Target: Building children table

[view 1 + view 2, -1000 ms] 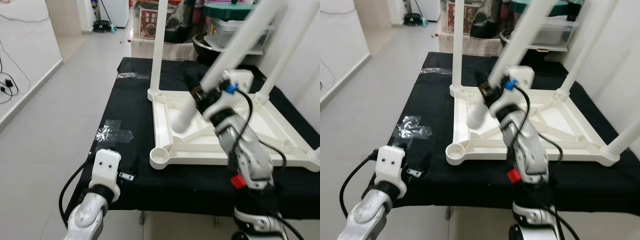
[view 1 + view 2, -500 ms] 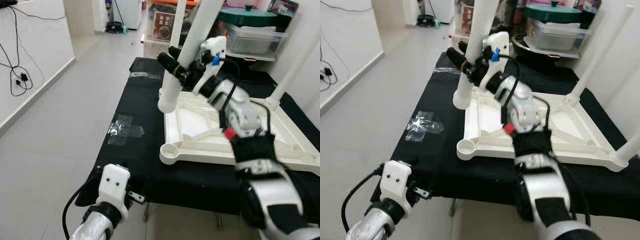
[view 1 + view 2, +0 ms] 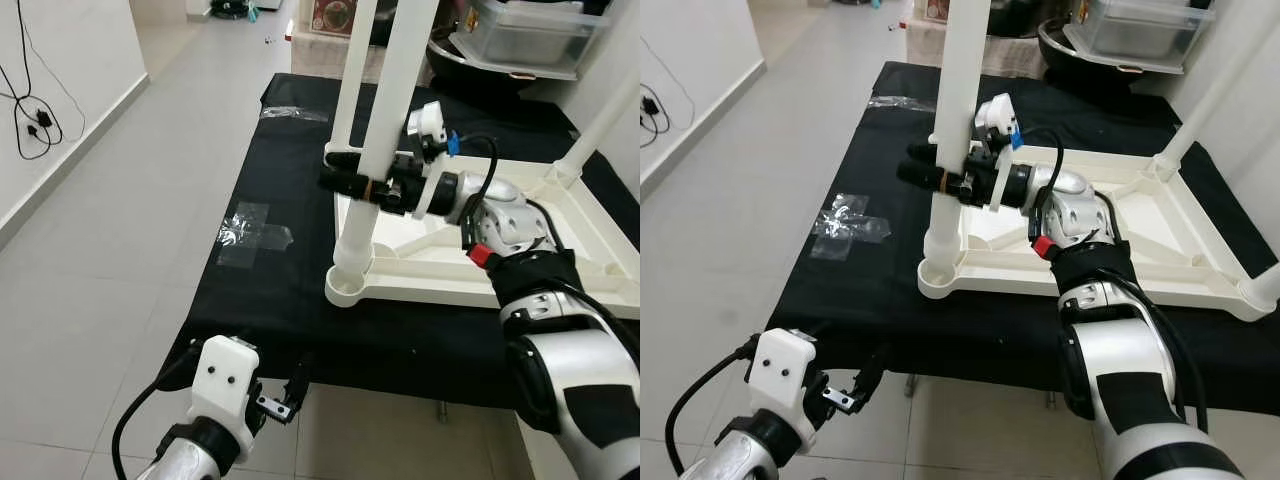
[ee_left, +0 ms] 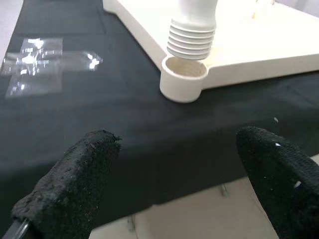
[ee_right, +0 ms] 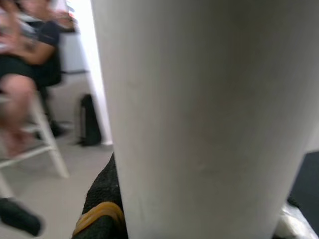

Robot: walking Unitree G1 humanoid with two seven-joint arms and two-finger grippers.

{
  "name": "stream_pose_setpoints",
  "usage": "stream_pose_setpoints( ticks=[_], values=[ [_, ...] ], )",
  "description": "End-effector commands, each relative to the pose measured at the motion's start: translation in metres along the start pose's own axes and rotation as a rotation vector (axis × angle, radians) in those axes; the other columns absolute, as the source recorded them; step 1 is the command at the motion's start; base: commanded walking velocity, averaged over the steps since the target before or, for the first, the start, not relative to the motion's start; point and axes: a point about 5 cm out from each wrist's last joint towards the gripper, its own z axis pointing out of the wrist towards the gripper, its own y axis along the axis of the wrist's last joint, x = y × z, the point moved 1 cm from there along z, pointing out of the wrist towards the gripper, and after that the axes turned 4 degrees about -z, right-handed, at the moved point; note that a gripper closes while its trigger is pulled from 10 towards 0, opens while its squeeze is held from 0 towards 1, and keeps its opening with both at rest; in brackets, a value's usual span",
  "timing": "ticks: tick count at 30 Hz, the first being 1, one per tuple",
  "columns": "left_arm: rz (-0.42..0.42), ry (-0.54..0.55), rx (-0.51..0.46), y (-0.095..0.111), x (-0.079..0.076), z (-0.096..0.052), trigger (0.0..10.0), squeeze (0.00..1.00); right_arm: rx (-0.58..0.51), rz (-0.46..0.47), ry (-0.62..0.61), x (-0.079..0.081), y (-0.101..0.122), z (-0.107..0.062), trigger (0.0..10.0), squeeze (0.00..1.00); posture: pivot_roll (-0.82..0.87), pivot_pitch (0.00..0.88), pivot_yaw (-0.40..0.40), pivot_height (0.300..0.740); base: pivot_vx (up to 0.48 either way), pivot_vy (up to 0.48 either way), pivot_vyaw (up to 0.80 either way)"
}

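Three legs are already seen standing in the upturned white tabletop, which lies on the black-draped table; the 4th leg is gripped by the right tool, clenched round it approx. mid-shaft w/ the black fingers crossing the tube. Its threaded end is held just above the empty near-left corner socket, not yet entered, and the leg looks close to upright, poss. tilted slightly. The step in hand is judged to be seating and screwing this last leg. To be done well, the leg should be squared to the socket axis before any lowering, since ribbed threads started at an angle are likely to cross-thread or jam; the end should be centred over the ring, lowered until contact is felt, then turned w/ light downward pressure only. Because the tabletop is loose on the cloth, it may slide or lift under torque, so bracing is advisable. The left tool is held low at the table's near edge, fingers spread apart and holding nothing, so it is free for that. Some clear tape is stuck on the cloth well to the left, out of the way.
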Motion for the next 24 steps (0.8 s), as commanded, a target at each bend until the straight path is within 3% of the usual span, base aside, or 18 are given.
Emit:
stream_pose_setpoints(
  ticks=[1, 10, 24],
  values=[
    [-0.003, -0.016, 0.015, 0.0, -0.002, -0.002, 10.0, 0.0, -0.039, -0.009, 0.027, -0.001, 0.01, -0.004, 10.0, 0.0, 0.17, 0.15, -0.097, 0.74, 0.0, 0.0, 0.0],
    [-0.001, -0.012, 0.036, -0.001, -0.003, -0.006, 10.0, 0.0, -0.056, -0.017, 0.147, 0.006, 0.005, -0.005, 10.0, 0.0, 0.18, 0.142, -0.086, 0.74, 0.0, 0.0, 0.0],
    [0.003, -0.008, 0.047, 0.003, -0.003, -0.007, 10.0, 0.0, 0.003, -0.108, 0.061, 0.0, -0.001, 0.001, 10.0, 0.0, 0.18, 0.162, -0.081, 0.74, 0.0, 0.0, 0.0]
  ],
)
